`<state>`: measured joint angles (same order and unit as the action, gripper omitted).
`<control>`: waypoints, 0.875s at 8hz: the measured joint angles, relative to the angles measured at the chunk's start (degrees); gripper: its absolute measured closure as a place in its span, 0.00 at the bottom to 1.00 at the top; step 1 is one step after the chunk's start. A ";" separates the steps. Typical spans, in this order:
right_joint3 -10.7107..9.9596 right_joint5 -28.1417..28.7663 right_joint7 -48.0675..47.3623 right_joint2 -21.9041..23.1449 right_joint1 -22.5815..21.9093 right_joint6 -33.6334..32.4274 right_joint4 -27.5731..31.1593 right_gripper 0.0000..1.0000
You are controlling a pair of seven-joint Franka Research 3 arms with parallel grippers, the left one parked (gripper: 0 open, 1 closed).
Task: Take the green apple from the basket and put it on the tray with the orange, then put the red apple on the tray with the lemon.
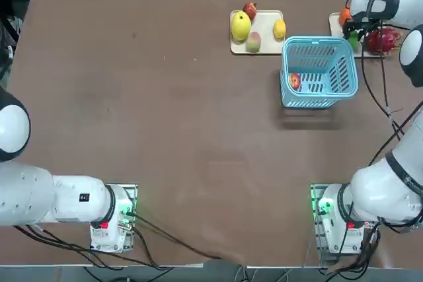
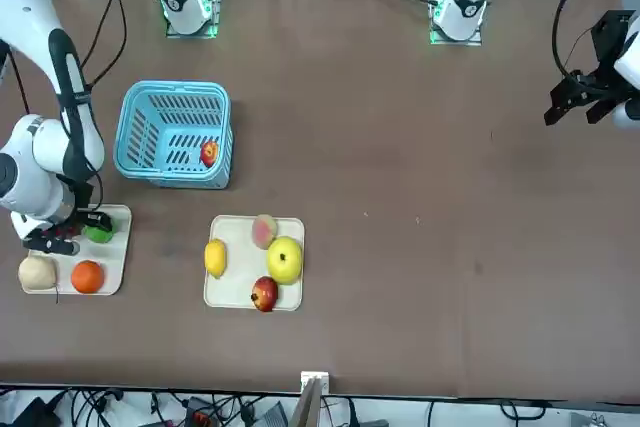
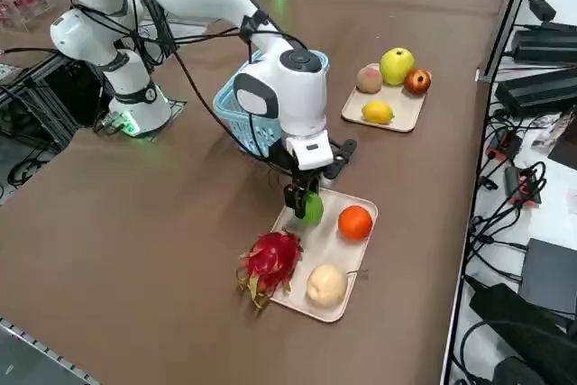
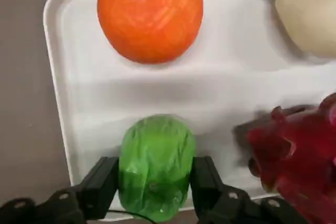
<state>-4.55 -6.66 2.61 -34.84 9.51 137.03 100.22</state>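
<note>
The green apple (image 4: pixel 155 166) rests on the white tray (image 4: pixel 236 77) a short way from the orange (image 4: pixel 149 14). My right gripper (image 4: pixel 155 170) hangs low over this tray (image 3: pixel 326 242), and its black fingers (image 4: pixel 102 184) are on both sides of the green apple (image 3: pixel 311 209), opening. The light blue basket (image 1: pixel 317 43) stands just beside this tray with the red apple (image 1: pixel 295 81) inside, at a corner. The lemon (image 1: pixel 279 28) lies on the second tray (image 1: pixel 264 21), on the basket's far side. From the front, the gripper (image 2: pixel 72 235) is letting go of the apple (image 2: pixel 98 232) behind the orange (image 2: pixel 87 276).
A magenta dragon fruit (image 3: pixel 270 263) and a pale beige fruit (image 3: pixel 326 284) share the orange's tray. The lemon's tray also holds a large yellow-green fruit (image 1: pixel 240 26), a dark red fruit (image 1: pixel 249 10) and a pinkish fruit (image 1: pixel 253 41). Table edge runs close beside the orange's tray.
</note>
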 joint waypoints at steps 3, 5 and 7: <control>0.29 0.00 0.17 2.88 -0.12 -6.60 -2.87 0.00; 1.14 0.06 0.09 10.40 -2.18 -19.17 -4.04 0.00; 1.55 0.32 -2.36 18.23 -7.03 -30.72 -3.99 0.00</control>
<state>-3.00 -6.34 0.25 -16.61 2.48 106.31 96.23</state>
